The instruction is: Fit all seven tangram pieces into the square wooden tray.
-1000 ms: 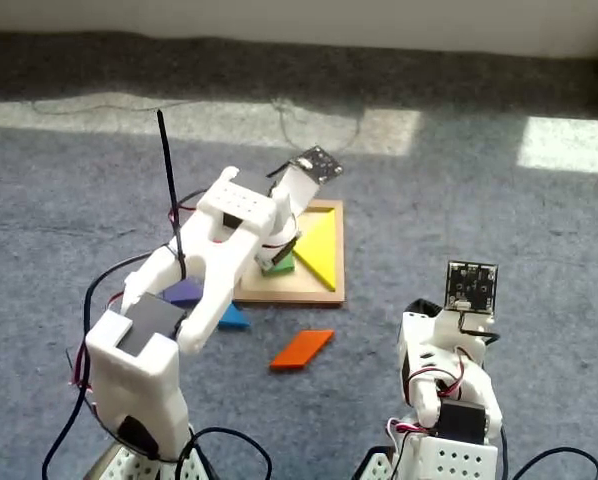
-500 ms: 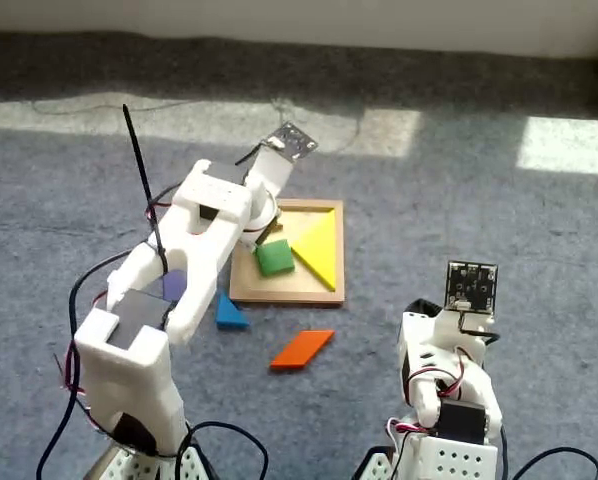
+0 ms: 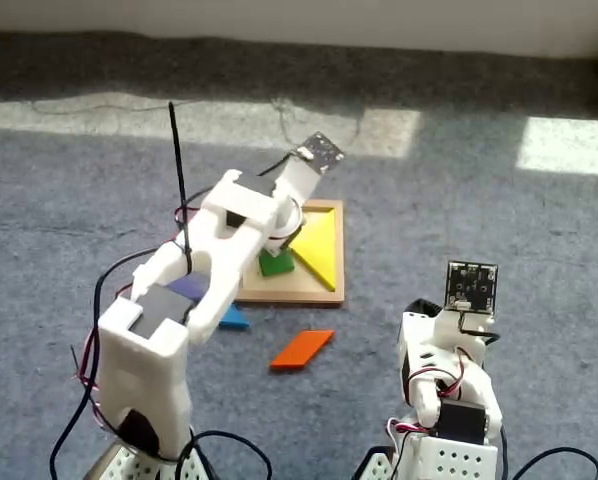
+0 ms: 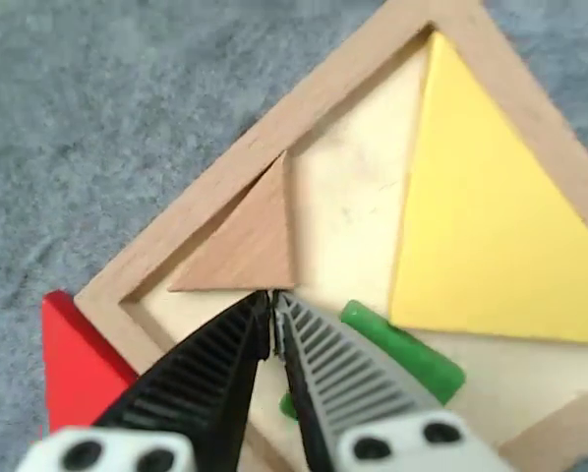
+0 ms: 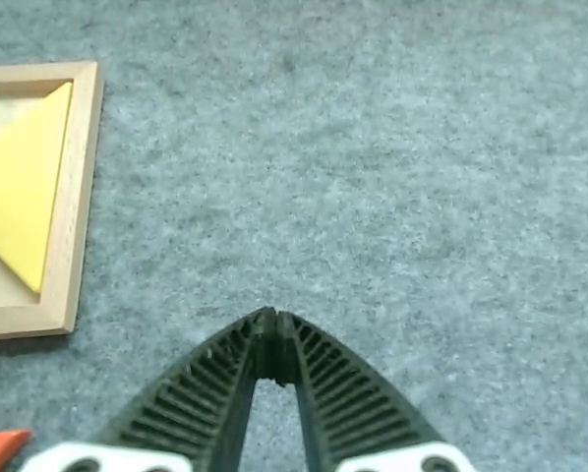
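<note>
High view gives me the layout: the square wooden tray (image 3: 291, 293) sits on the grey carpet (image 3: 499, 200), and my left arm stretches out over it. Inside the tray I can see a yellow triangle (image 3: 319, 250) and, touching its edge, a green piece (image 3: 276, 265). Outside the tray, a blue piece (image 3: 234, 320) and a purple piece (image 3: 187, 288) lie partly under the arm. An orange parallelogram (image 3: 302, 348) rests on the carpet, apart from the tray and between the two arms. On the left wrist camera, the left gripper (image 4: 272, 295) has its jaws pressed together with nothing between them. Its tips hang low over the tray floor, at the point of a tan triangle (image 4: 245, 246) that lies along one side of the tray. The green piece is just beside the tips, and a red piece (image 4: 73, 354) lies outside against the tray's rim. My right arm is folded back at its base, well apart from the tray. The right gripper (image 5: 274, 317) is likewise closed and empty, pointing down at bare carpet.
</note>
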`<state>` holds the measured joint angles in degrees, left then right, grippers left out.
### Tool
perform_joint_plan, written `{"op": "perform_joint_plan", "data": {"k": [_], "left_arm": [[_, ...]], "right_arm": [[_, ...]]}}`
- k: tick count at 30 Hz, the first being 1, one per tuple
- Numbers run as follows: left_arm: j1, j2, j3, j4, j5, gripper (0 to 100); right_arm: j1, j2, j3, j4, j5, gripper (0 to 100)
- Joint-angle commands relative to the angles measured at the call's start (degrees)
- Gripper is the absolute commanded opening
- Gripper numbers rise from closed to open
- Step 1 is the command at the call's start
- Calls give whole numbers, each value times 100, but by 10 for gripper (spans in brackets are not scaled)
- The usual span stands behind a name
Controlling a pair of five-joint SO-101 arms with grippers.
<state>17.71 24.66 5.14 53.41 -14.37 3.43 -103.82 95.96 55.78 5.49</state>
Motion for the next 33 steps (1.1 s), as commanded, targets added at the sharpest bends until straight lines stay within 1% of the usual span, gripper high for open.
{"op": "perform_joint_plan", "data": {"k": [1, 4, 6, 12, 14, 16, 23, 25, 28, 33], "left_arm": [[251, -40, -365, -79, -35, 53], [312, -40, -488, -26, -35, 53], [347, -40, -620, 193, -35, 53], [321, -48, -1323, 1398, -35, 52], [321, -92, -1569, 1811, -26, 37], [347, -268, -1657, 2110, -26, 13], [365, -673, -1648, 2884, -26, 8], [347, -673, -1543, 2936, -26, 7], [409, -673, -1033, 2848, -26, 7], [514, -673, -110, 1934, -26, 7]], "right_arm": [[48, 84, 831, 22, 53, 8], [48, 84, 831, 13, 53, 8], [48, 75, 831, 13, 53, 8], [48, 66, 831, 13, 53, 8], [48, 66, 831, 13, 53, 8], [48, 66, 831, 13, 53, 8], [48, 57, 831, 13, 53, 8], [48, 57, 831, 13, 53, 8], [48, 57, 831, 13, 53, 8], [57, 57, 831, 22, 53, 8]]}}
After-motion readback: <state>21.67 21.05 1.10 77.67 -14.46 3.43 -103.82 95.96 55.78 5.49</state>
